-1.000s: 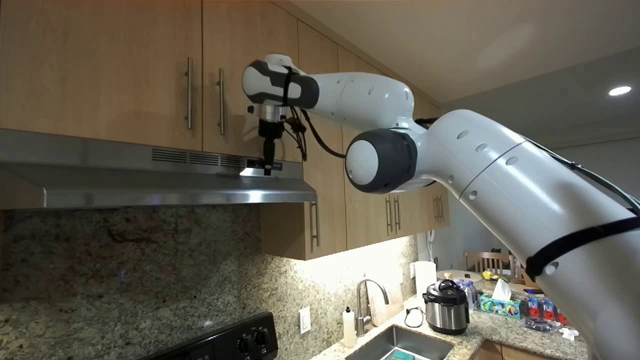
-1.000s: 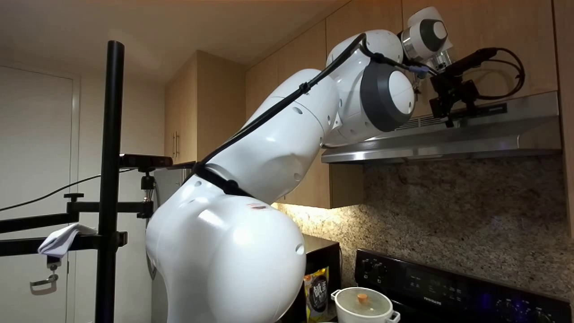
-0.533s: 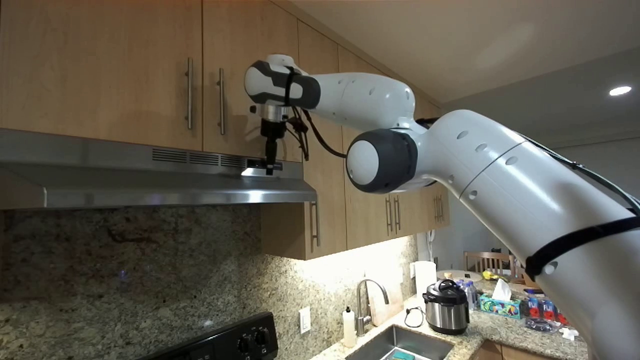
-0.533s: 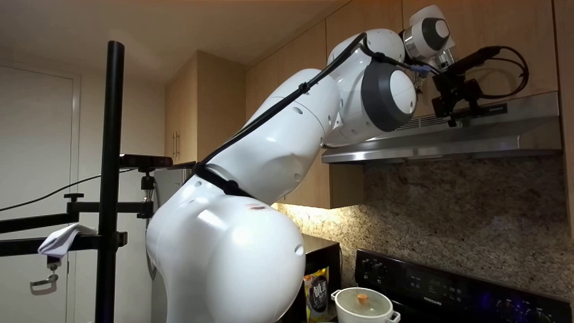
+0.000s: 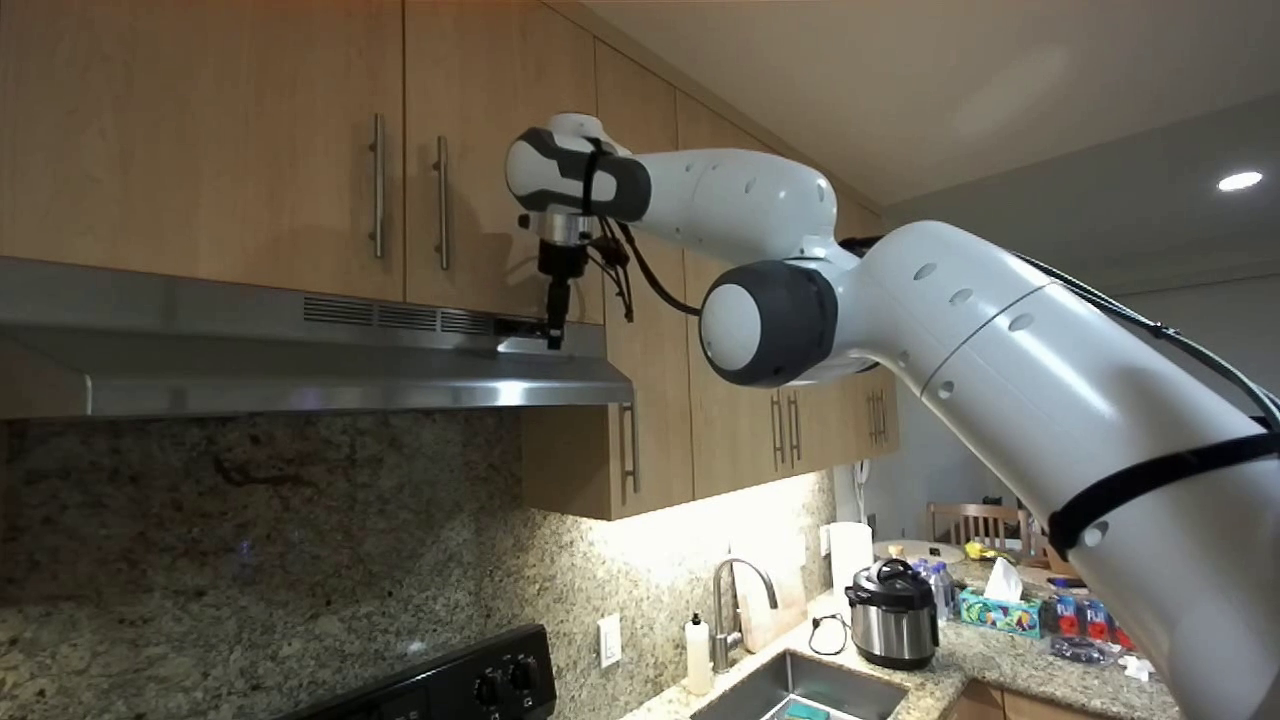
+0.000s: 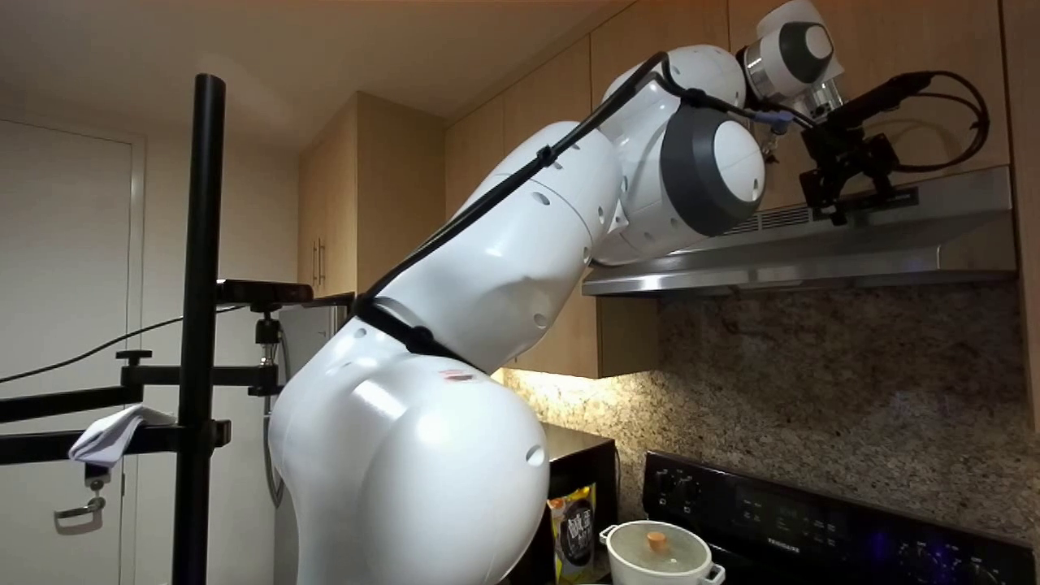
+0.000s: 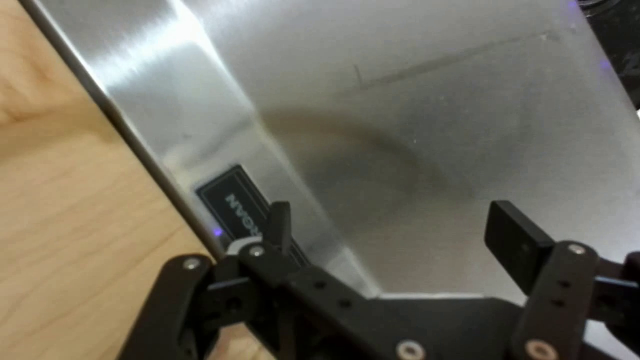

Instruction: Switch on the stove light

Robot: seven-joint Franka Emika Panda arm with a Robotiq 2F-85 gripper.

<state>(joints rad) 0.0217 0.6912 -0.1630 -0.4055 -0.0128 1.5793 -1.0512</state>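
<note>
The silver range hood (image 5: 300, 375) spans the space above the stove; the stove light itself is hidden in every view. No glow falls on the stone wall directly beneath the hood. A black label strip (image 7: 225, 200) with partly covered lettering sits on the hood's upright face. My gripper (image 7: 395, 225) is open, with its fingers wide apart and only bare steel behind the gap. One finger (image 7: 278, 227) overlaps the label strip in the wrist view; the other hangs over the sloping steel. In an exterior view the gripper (image 5: 555, 338) points down at the hood's right part; contact cannot be told.
Light-wood cabinet doors (image 5: 200, 130) with bar handles (image 5: 443, 203) rise right above the hood. Below are the black stove (image 6: 812, 512) and a white lidded pot (image 6: 662, 556). A black post (image 6: 199, 325) stands beside the arm.
The arm and gripper have shifted to the right in both exterior views, along the hood, and somewhat upward in one of them. The hood and surroundings look the same.
</note>
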